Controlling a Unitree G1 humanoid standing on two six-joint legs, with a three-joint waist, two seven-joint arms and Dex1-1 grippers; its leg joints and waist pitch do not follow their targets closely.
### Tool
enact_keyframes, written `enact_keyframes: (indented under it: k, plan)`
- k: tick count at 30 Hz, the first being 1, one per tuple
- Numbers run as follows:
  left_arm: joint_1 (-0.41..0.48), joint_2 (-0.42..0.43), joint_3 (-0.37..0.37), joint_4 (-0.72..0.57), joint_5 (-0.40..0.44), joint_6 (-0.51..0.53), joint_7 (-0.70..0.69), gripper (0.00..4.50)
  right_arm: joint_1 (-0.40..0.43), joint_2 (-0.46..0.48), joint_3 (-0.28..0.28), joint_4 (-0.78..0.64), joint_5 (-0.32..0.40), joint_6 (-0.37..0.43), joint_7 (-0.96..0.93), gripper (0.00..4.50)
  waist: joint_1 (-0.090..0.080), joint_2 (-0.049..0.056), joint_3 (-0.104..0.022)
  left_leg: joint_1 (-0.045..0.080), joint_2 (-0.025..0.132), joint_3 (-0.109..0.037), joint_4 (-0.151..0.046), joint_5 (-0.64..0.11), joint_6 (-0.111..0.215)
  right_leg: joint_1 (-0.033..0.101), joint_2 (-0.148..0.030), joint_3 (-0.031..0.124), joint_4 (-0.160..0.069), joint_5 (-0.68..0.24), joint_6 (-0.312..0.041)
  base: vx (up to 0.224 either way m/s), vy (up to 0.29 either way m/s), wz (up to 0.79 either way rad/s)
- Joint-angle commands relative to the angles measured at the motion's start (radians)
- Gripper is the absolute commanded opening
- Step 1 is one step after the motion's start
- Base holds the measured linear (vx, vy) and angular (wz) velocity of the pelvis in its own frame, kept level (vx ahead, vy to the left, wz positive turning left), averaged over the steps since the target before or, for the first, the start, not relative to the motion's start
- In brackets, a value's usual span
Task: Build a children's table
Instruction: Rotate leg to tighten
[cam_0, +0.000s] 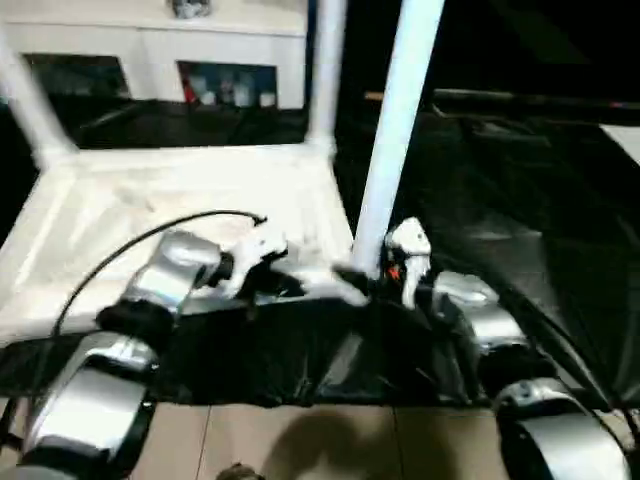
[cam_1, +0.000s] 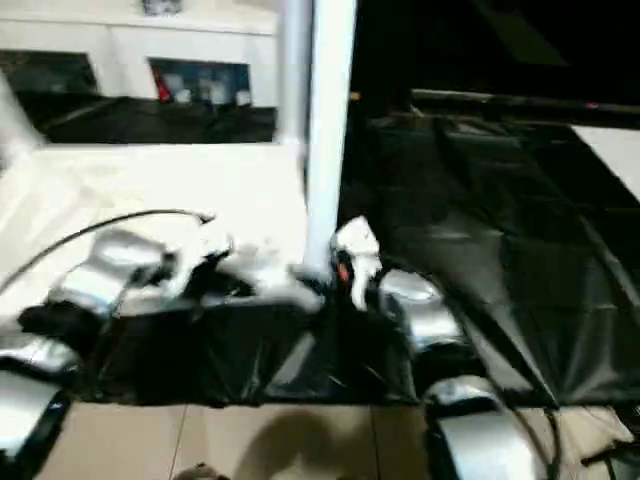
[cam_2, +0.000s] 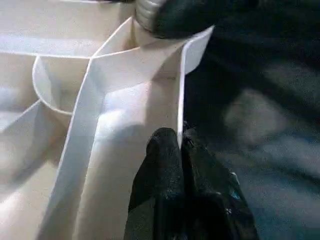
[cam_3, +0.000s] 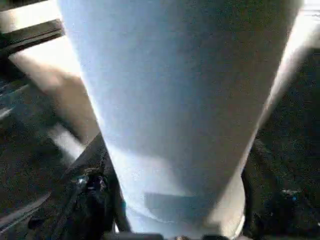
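Tabletop (cam_0: 180, 200) lay upside down; left gripper (cam_2: 180, 150) pinched shut on its rim. Right gripper (cam_0: 385, 268) clasped upright leg (cam_0: 395, 130) at near corner.

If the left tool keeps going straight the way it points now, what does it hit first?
Most likely the corner socket of the tabletop. The left tool, shut on the tabletop's edge wall, points along that wall toward the corner where the right tool holds a leg. Depth is hard to judge.
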Motion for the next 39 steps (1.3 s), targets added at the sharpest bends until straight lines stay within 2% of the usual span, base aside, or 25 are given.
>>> enact_keyframes:
  k: [1,4,5,7,10,12,15,17,19,21,22,24,27,28,30,32,39]
  plan:
    - [-0.043,-0.082,0.011,-0.010,-0.018,0.031,0.102,0.00,-0.015,0.054,0.013,0.071,-0.025,0.000,-0.166,2.70,-0.005,0.010,-0.068,0.006,0.046,-0.020,-0.077,-0.258,-0.020,0.043,-0.084,0.066,-0.085,-0.405,-0.147,0.000,0.000,0.00]
    - [-0.044,-0.137,0.019,-0.011,-0.022,0.053,0.162,0.00,-0.038,0.101,-0.015,0.100,-0.015,-0.005,-0.248,2.70,-0.002,0.015,-0.074,0.001,0.042,-0.015,-0.071,-0.200,0.006,0.052,-0.078,0.068,-0.071,-0.260,-0.185,0.000,0.000,0.00]
    - [-0.043,-0.145,0.020,-0.012,-0.023,0.055,0.166,0.00,-0.041,0.108,-0.014,0.102,-0.019,-0.007,-0.253,2.70,-0.002,0.012,-0.076,-0.003,0.040,-0.013,-0.069,-0.176,0.020,0.056,-0.077,0.068,-0.066,-0.219,-0.194,0.000,0.000,0.00]
    - [-0.037,-0.167,0.016,-0.014,-0.023,0.065,0.177,0.00,-0.054,0.133,0.001,0.116,-0.043,-0.041,-0.260,3.40,-0.003,0.013,-0.077,-0.007,0.042,-0.013,-0.069,-0.157,0.033,0.057,-0.077,0.066,-0.061,-0.190,-0.204,0.000,0.000,0.00]
    - [-0.033,-0.175,0.016,-0.017,-0.022,0.073,0.193,0.00,-0.074,0.147,-0.008,0.139,-0.030,-0.066,-0.256,3.61,-0.003,0.009,-0.074,-0.006,0.043,-0.012,-0.069,-0.172,0.044,0.056,-0.079,0.066,-0.068,-0.227,-0.200,0.000,0.000,0.00]
    - [-0.029,-0.166,0.014,-0.021,-0.020,0.071,0.183,0.00,-0.081,0.136,0.000,0.144,-0.039,-0.081,-0.244,3.77,-0.003,0.009,-0.072,-0.004,0.044,-0.013,-0.070,-0.194,0.039,0.055,-0.080,0.065,-0.073,-0.272,-0.190,0.000,0.000,0.00]
    - [-0.023,-0.152,0.010,-0.024,-0.013,0.063,0.164,0.00,-0.086,0.122,0.009,0.149,-0.053,-0.096,-0.232,3.90,-0.004,0.009,-0.071,-0.005,0.045,-0.014,-0.072,-0.200,0.036,0.054,-0.080,0.066,-0.074,-0.291,-0.180,0.000,0.000,0.00]
    - [-0.014,-0.134,0.008,-0.032,-0.014,0.041,0.131,0.00,-0.086,0.104,0.016,0.149,-0.056,-0.105,-0.183,3.90,-0.005,0.009,-0.072,-0.006,0.045,-0.014,-0.071,-0.195,0.040,0.055,-0.081,0.066,-0.073,-0.280,-0.182,0.000,0.000,0.00]
    - [0.011,-0.090,0.003,-0.056,-0.031,-0.018,0.030,0.00,-0.079,0.059,0.042,0.135,-0.052,-0.116,0.010,3.90,-0.007,0.009,-0.074,-0.014,0.044,-0.013,-0.068,-0.174,0.061,0.062,-0.077,0.066,-0.065,-0.222,-0.195,0.000,0.000,0.00]
    - [0.020,-0.077,0.000,-0.067,-0.042,-0.038,-0.013,0.00,-0.073,0.044,0.057,0.128,-0.052,-0.125,0.095,3.90,-0.007,0.009,-0.076,-0.016,0.046,-0.013,-0.066,-0.162,0.073,0.066,-0.079,0.065,-0.060,-0.195,-0.206,0.000,0.000,0.00]
    - [0.025,-0.066,-0.004,-0.073,-0.047,-0.041,-0.041,0.00,-0.065,0.032,0.071,0.115,-0.048,-0.122,0.165,3.90,-0.007,0.011,-0.076,-0.016,0.048,-0.009,-0.062,-0.139,0.089,0.063,-0.075,0.064,-0.055,-0.152,-0.226,0.000,0.000,0.00]
    - [0.034,-0.038,-0.016,-0.079,-0.048,-0.052,-0.101,0.00,-0.043,-0.001,0.104,0.072,-0.030,-0.106,0.327,3.90,-0.004,0.012,-0.075,-0.015,0.048,-0.008,-0.061,-0.149,0.104,0.063,-0.074,0.063,-0.056,-0.155,-0.235,0.000,0.000,0.00]
    - [0.038,-0.010,-0.025,-0.075,-0.046,-0.073,-0.148,0.00,-0.024,-0.036,0.132,0.026,-0.010,-0.076,0.471,3.90,0.002,0.012,-0.073,-0.011,0.052,-0.009,-0.062,-0.162,0.105,0.060,-0.077,0.064,-0.059,-0.183,-0.234,0.000,0.000,0.00]
    - [0.040,0.000,-0.027,-0.076,-0.048,-0.078,-0.170,0.00,-0.019,-0.049,0.142,0.014,-0.008,-0.066,0.513,3.90,0.004,0.011,-0.070,-0.007,0.053,-0.009,-0.065,-0.192,0.090,0.057,-0.077,0.064,-0.066,-0.246,-0.222,0.000,0.000,0.00]
    - [0.043,0.024,-0.032,-0.074,-0.047,-0.092,-0.215,0.00,-0.008,-0.077,0.170,-0.014,-0.009,-0.049,0.603,3.90,0.007,0.011,-0.068,-0.006,0.053,-0.011,-0.068,-0.217,0.076,0.057,-0.078,0.063,-0.072,-0.308,-0.204,0.000,0.000,0.00]
    - [0.045,0.042,-0.036,-0.072,-0.046,-0.099,-0.253,0.00,-0.001,-0.095,0.190,-0.031,-0.014,-0.035,0.673,3.75,0.007,0.010,-0.066,-0.004,0.055,-0.012,-0.070,-0.235,0.065,0.053,-0.080,0.065,-0.075,-0.337,-0.196,0.000,0.000,0.00]
    - [0.048,0.073,-0.052,-0.067,-0.037,-0.122,-0.313,0.00,0.026,-0.122,0.237,-0.081,-0.033,-0.012,0.782,3.23,0.019,0.010,-0.070,-0.004,0.056,-0.012,-0.068,-0.204,0.061,0.052,-0.081,0.066,-0.067,-0.295,-0.202,0.000,0.000,0.00]
